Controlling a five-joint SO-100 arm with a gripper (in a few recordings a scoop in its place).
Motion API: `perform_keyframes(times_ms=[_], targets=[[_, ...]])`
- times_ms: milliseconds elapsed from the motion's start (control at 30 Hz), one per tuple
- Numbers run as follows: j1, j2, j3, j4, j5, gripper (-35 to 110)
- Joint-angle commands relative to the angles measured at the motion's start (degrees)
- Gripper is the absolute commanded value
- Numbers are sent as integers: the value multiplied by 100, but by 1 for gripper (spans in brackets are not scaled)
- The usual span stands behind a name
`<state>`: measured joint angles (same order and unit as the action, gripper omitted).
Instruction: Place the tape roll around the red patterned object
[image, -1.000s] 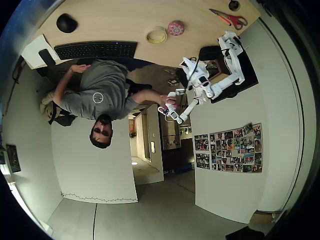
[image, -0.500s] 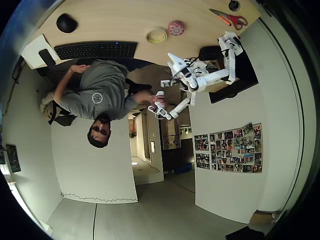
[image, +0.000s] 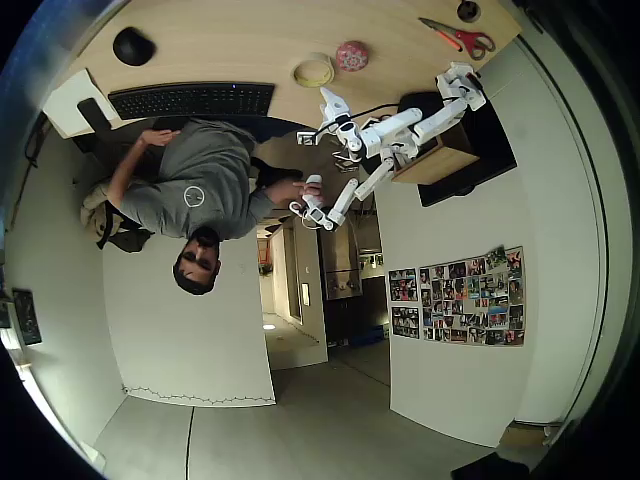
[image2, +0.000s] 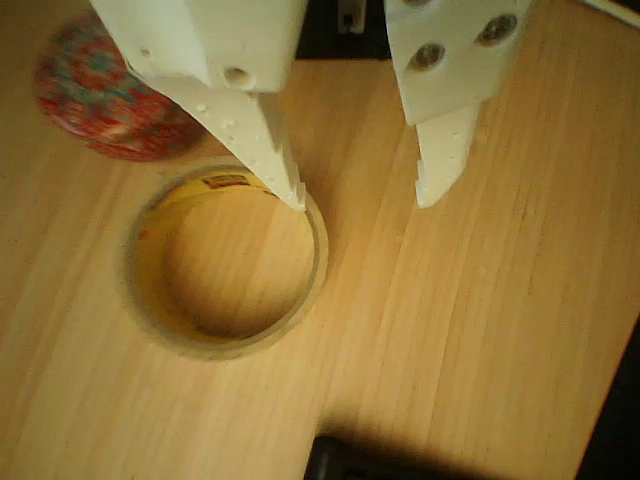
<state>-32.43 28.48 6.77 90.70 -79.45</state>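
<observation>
Your gripper hangs above the wooden desk with its two white fingers spread apart and nothing held between them. In the wrist view the left fingertip lines up with the upper rim of the tape roll, while the right fingertip stands over bare wood to the roll's right; whether the left tip actually touches the rim you cannot tell from this angle.

The tape roll lies flat on the desk, its wide hole showing only wood grain inside. The red patterned object sits just beside it, up and to the left in the wrist view, outside the ring; its upper right part is covered by the gripper body.

A dark shape at the bottom edge of the wrist view is too cropped to identify.

In the overhead view the white arm reaches from the right toward the tape roll and the red patterned object, which lie side by side. Red-handled scissors rest well apart to the right, a keyboard to the left. A person sits at the desk.
</observation>
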Motion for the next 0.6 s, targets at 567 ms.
perform_keyframes(times_ms=[567], targets=[[448, -272, -686, 536, -439, 28]])
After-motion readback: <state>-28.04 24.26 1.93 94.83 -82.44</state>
